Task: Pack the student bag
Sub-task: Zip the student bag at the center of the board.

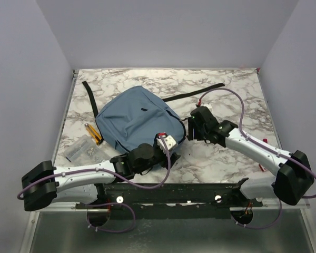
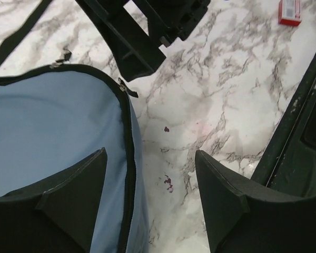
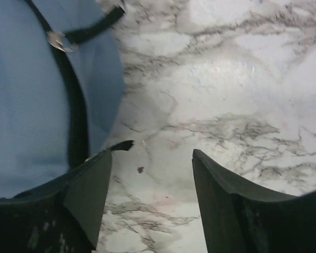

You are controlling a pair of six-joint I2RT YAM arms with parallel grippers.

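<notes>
Far to the left of the left end effector, a clear pouch of small parts and a slim orange-and-yellow item lie on the marble desk. A black strap stretches away beyond them. The student bag lies flat in the middle of the desk, with its near right corner directly under that end effector.

In the left wrist view the left end effector is released, its jaws apart with nothing pinched. One finger hangs over the blue fabric and the other over bare marble, and the bag's black zip trim runs between them.

Just to its right, the right end effector sits at the bag's right edge, close to the left one but apart from it. It too is released, jaws spread and empty. From the right wrist camera, the bag fills the space to its left, with a metal zip pull ahead and to the left. Marble lies between its fingers and to their right.

A small red box lies on the desk, ahead and to the right of the left end effector.
</notes>
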